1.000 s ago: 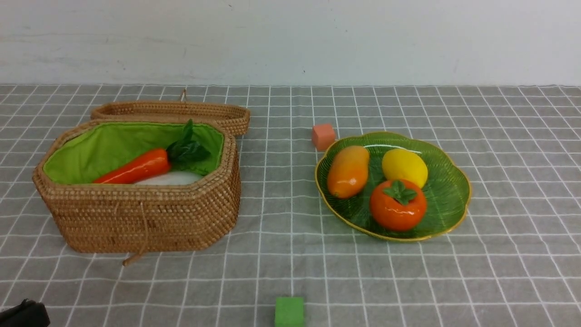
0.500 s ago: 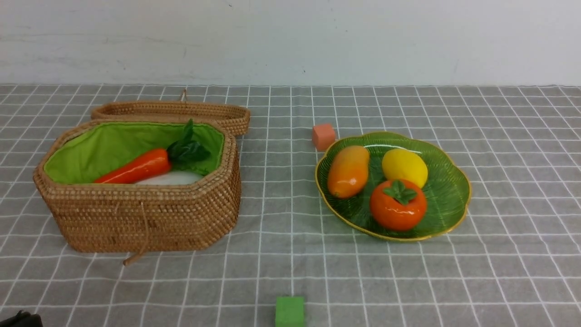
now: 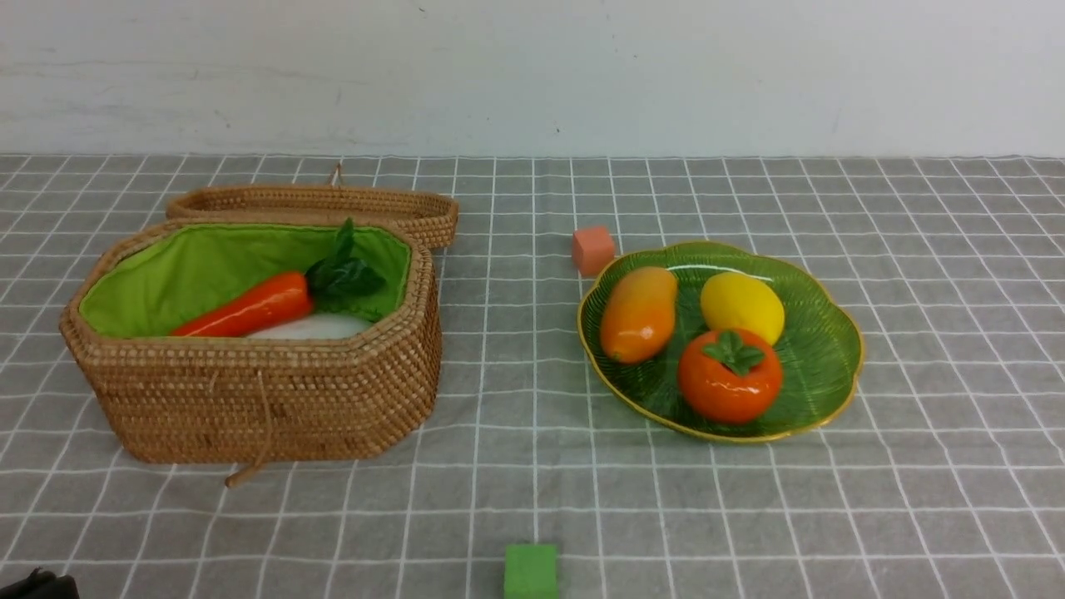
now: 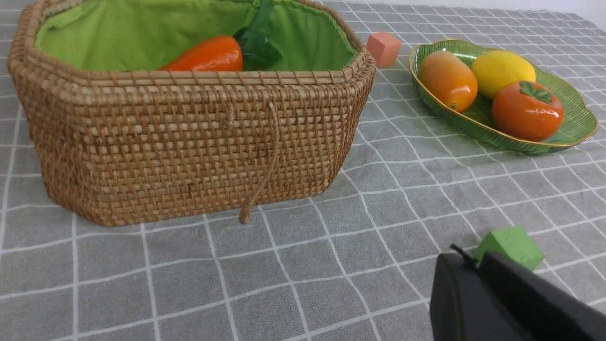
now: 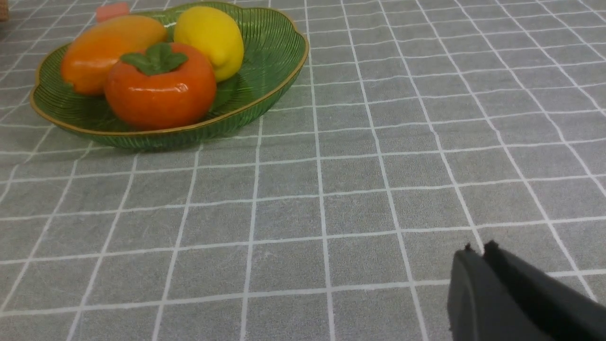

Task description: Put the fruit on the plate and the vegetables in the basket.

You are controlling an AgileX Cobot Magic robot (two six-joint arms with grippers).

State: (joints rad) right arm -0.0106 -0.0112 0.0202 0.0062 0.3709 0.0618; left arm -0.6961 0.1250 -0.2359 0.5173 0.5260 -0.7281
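Wicker fills our view off the left gripper (image 4: 476, 259), whose black jaws sit pressed together, holding nothing, low over the grey checked cloth (image 3: 532, 466). Just past its tips we see the green cube (image 4: 509, 246), and well ahead stands the basket (image 3: 258, 391), lid (image 3: 316, 204) lying behind it. Inside, we spot the carrot (image 3: 250, 306) with its leaves (image 3: 343, 270) lying over the white radish (image 3: 312, 327); the eggplant we cannot make out.

Over on the right gripper (image 5: 478, 253), the jaws are closed too, empty, hovering above bare cloth. Far ahead of it and off to one side rests the green plate (image 3: 824, 358), and on it we count the mango (image 3: 639, 313), the lemon (image 3: 742, 306) and the round orange fruit (image 3: 730, 376), all touching or nearly so. Just beyond the plate's far rim sits the salmon cube (image 3: 592, 249).
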